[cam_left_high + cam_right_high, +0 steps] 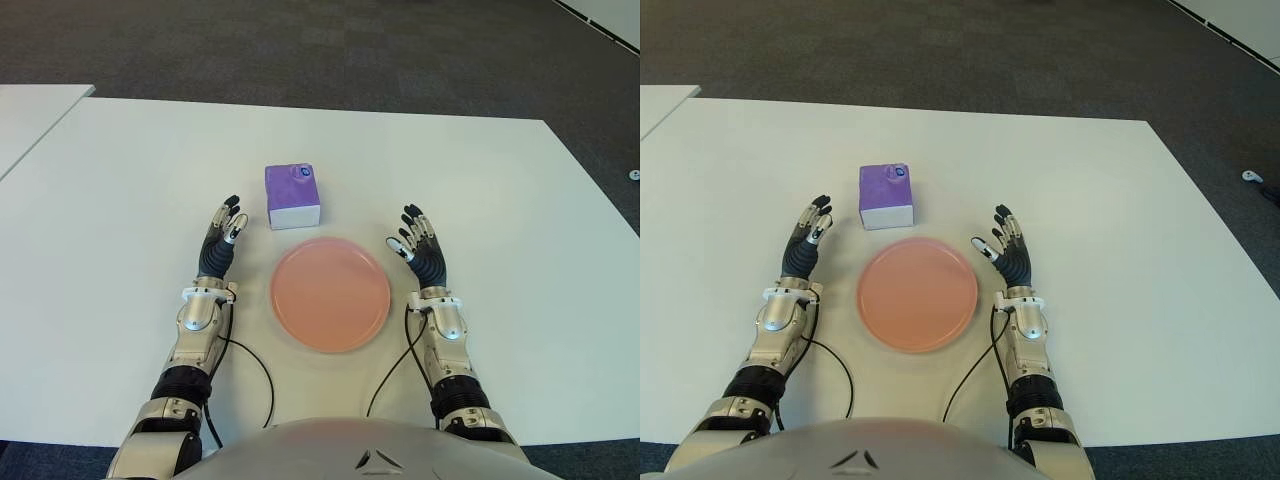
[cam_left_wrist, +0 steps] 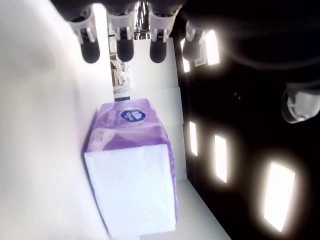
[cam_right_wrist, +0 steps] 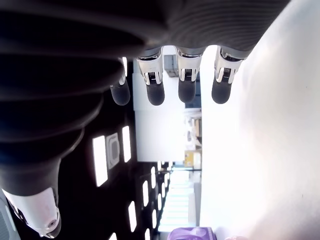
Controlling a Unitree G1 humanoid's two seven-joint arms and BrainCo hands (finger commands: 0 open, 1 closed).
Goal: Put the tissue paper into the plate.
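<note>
The purple tissue pack (image 1: 293, 196) stood on the white tabletop (image 1: 120, 200), just beyond the pink plate (image 1: 330, 293), apart from its rim. My left hand (image 1: 220, 243) and right hand (image 1: 420, 250) flanked the plate, fingers spread, holding nothing.

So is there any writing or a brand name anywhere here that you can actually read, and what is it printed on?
No text can be read.
Tissue pack: a round dark-blue logo on its purple top, seen closer in the left wrist view, with white marks inside that are too blurred to read.
Pink plate: plain, no print.
White table: no markings.
Left hand and right hand: no labels visible.
</note>
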